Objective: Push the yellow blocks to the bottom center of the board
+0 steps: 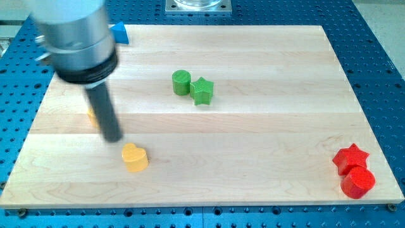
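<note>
Near the surface (253,171)'s left edge, my tip (113,138) stands just up-left of the yellow heart block (135,158); another yellow block (92,116) peeks behind the rod. Both look light, rigid and slippery: push centrally. No claw exists.

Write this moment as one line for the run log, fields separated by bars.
my tip: just up-left of yellow heart block | second yellow block: mostly hidden behind rod | both left of bottom center | green blocks, red blocks: apart
</note>
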Motion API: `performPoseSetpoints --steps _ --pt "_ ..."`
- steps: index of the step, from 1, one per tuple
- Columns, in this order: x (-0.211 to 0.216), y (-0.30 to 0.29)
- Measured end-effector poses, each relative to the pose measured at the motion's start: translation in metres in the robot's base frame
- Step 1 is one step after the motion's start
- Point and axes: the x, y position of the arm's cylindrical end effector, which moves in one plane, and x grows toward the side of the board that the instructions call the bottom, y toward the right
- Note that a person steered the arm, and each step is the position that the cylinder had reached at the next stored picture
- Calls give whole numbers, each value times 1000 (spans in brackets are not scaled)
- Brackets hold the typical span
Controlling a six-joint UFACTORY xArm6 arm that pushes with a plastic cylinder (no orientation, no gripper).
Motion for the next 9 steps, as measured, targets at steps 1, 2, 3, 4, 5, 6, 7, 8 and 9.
performPoseSetpoints --steps 1,2,3,4,5,6,7,8,9 --pt "28 56" --pt "35 132" --pt "34 72" --pt "24 -30" --pt "-62 -27" --pt "-85 -35" --pt "-120 -50" --pt "-57 23" --pt "-58 38"
